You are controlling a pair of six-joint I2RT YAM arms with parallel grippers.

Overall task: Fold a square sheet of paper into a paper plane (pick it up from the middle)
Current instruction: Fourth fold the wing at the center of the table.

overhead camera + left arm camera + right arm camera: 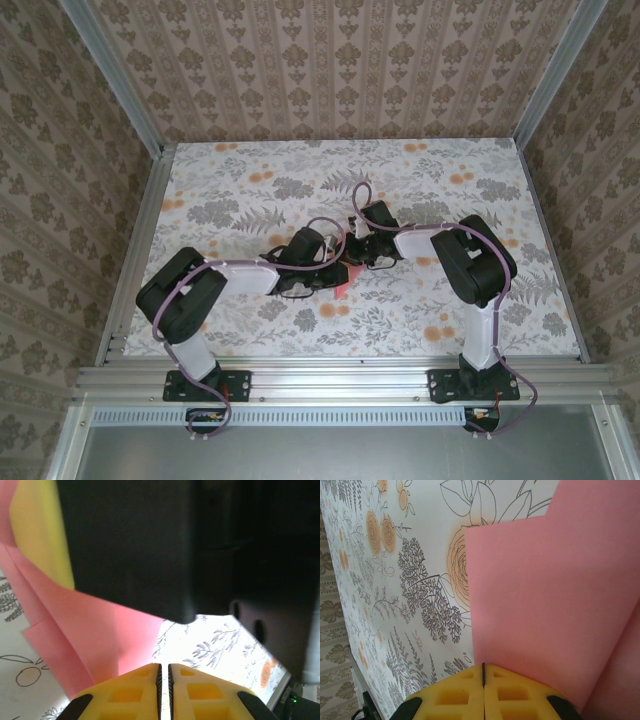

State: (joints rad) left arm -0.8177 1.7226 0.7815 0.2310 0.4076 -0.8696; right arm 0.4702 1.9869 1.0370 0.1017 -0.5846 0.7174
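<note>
Paper [545, 590], pink and already carrying folded layers, is being held over the middle of the desk [250, 200], between the two arms. Right hand [483, 677] is pinching its edge with fingers pressed together, probably steadying the sheet. Left hand [164, 677] is showing fingers almost together against the folded flap. Whether it is actually gripping, I cannot tell. It is closing its fingers beside the paper's edge.
</note>
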